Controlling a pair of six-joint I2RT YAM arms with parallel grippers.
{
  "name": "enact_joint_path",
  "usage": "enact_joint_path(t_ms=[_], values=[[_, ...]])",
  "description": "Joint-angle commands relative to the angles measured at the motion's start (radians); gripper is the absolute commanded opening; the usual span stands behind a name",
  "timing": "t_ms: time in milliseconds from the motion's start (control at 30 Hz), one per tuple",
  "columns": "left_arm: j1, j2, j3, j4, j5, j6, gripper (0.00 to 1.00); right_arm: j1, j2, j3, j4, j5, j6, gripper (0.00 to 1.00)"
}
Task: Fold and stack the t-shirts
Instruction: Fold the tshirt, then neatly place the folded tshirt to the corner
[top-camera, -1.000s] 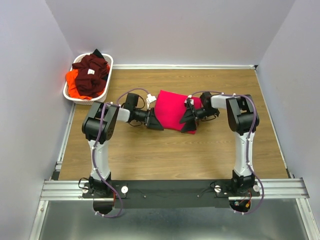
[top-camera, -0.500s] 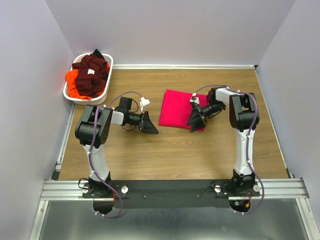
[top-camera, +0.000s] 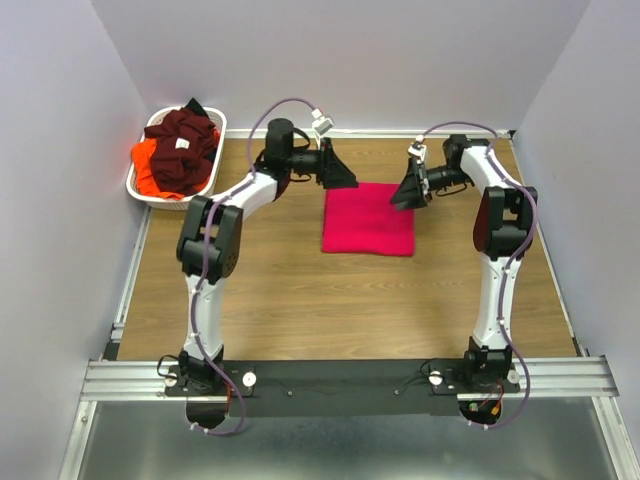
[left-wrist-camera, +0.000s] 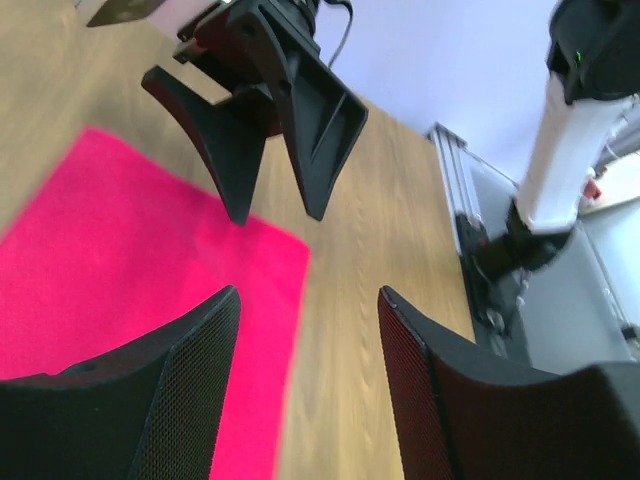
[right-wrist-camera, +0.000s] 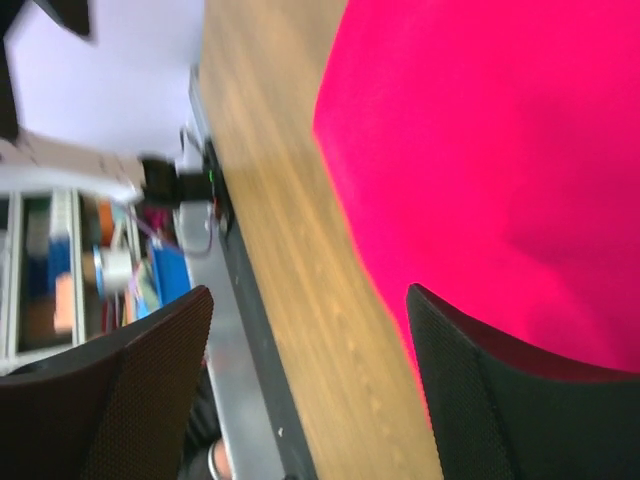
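Both arms have swung away to the far side of the table (top-camera: 300, 300). A second ago they were crowding the pinkish-red t-shirt (top-camera: 368, 220) from left and right, and now they hang above its two back corners. The shirt itself has changed too: it was a flat but tilted rectangle, and now it lies as a tidy rectangle, squared to the table edge, right in the middle.

The left gripper (top-camera: 345, 180) has its jaws apart with nothing between them; its own camera shows bare wood and pink cloth below. The right gripper (top-camera: 400, 200) is the same, fingers spread and empty, the shirt's edge underneath. Neither is touching the cloth (as far as I can tell from above).

I'd say that central spot is deliberate: one folded shirt laid down as the base of the stack, within easy reach of both arms.

Over at the far left, the white basket (top-camera: 222, 125) holds the dark maroon tees (top-camera: 185, 150) and the orange tee (top-camera: 145, 165), all unfolded, so plenty of the job remains.
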Motion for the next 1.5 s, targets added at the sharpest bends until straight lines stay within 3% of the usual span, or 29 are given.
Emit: enact_joint_path(t_ms=[0,100,167,333,433,633,833,900,1033,1133,1200,1367,1467], values=[[-0.006,0.176,0.080,0.278,-0.076,-0.255,0.63,-0.022,0.084,0.024,0.236,-0.038,0.277,0.81],[0.002,0.265,0.086,0.479,-0.090,-0.461,0.60,-0.022,0.115,0.035,0.426,-0.004,0.407,0.77],[0.002,0.309,0.091,0.500,-0.101,-0.462,0.60,-0.044,0.138,0.061,0.465,0.002,0.481,0.74],[0.017,0.389,0.100,0.455,-0.151,-0.451,0.60,-0.058,0.182,0.066,0.702,0.025,0.676,0.65],[0.025,0.412,0.096,0.293,-0.217,-0.372,0.57,-0.059,0.196,0.064,0.720,0.082,0.714,0.60],[0.051,0.378,-0.028,0.253,-0.273,-0.394,0.53,-0.073,0.198,0.027,0.718,0.131,0.724,0.59],[0.075,0.202,-0.076,0.222,-0.289,-0.361,0.56,-0.113,0.109,0.095,0.717,0.258,0.733,0.60],[0.082,0.080,-0.076,0.172,-0.306,-0.269,0.61,-0.122,0.060,0.092,0.714,0.282,0.705,0.61],[0.091,-0.144,-0.053,-0.152,-0.403,0.001,0.74,-0.124,-0.121,0.026,0.712,0.309,0.664,0.68],[0.112,-0.315,-0.064,-0.310,-0.501,0.156,0.83,-0.122,-0.213,-0.035,0.708,0.338,0.627,0.70],[0.140,-0.425,-0.072,-0.387,-0.565,0.211,0.98,-0.122,-0.294,-0.114,0.691,0.413,0.561,0.72],[0.172,-0.652,-0.134,-0.589,-0.896,0.378,0.98,-0.113,-0.487,-0.354,0.662,0.560,0.434,0.80],[0.177,-0.782,-0.197,-0.651,-0.992,0.470,0.98,-0.079,-0.554,-0.428,0.636,0.694,0.389,0.81]])
